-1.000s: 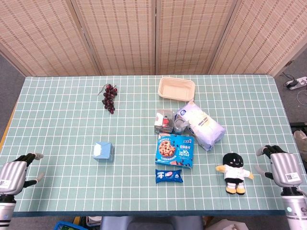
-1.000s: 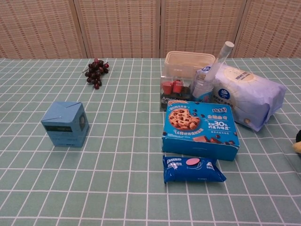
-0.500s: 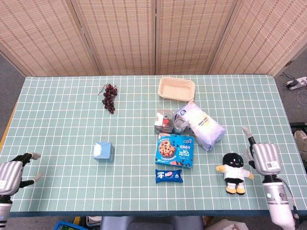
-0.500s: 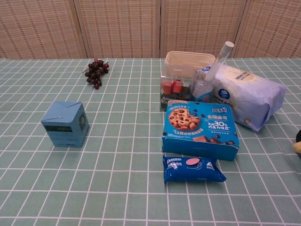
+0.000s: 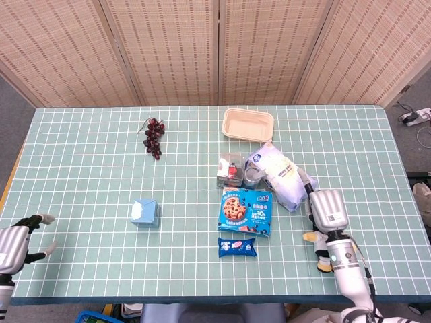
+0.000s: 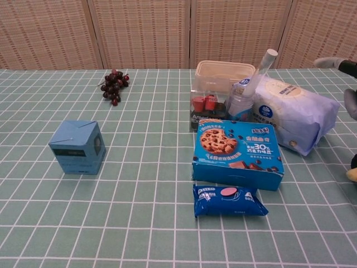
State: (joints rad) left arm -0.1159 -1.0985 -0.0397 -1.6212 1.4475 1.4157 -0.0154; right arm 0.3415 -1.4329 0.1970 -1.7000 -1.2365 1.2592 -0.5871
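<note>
My right hand (image 5: 328, 210) hovers over a black-and-white plush toy (image 5: 322, 264) near the table's front right and hides most of it. Its fingers are spread and hold nothing, pointing toward a white wipes bag (image 5: 281, 176). In the chest view the right hand (image 6: 350, 102) shows only at the right edge, beside the bag (image 6: 293, 111). My left hand (image 5: 13, 243) hovers at the front left corner, fingers apart and empty, nearest a small blue carton (image 5: 145, 212).
A cookie box (image 5: 246, 210) and a blue biscuit packet (image 5: 237, 247) lie left of the right hand. Behind them stand a clear box with red items (image 5: 229, 169), a small jar (image 5: 252, 176) and a beige tray (image 5: 248, 124). Dark grapes (image 5: 153, 137) lie at the back left.
My right hand has swung in from the table's right edge to above the plush toy, covering it, and now enters the chest view. The left hand has barely moved.
</note>
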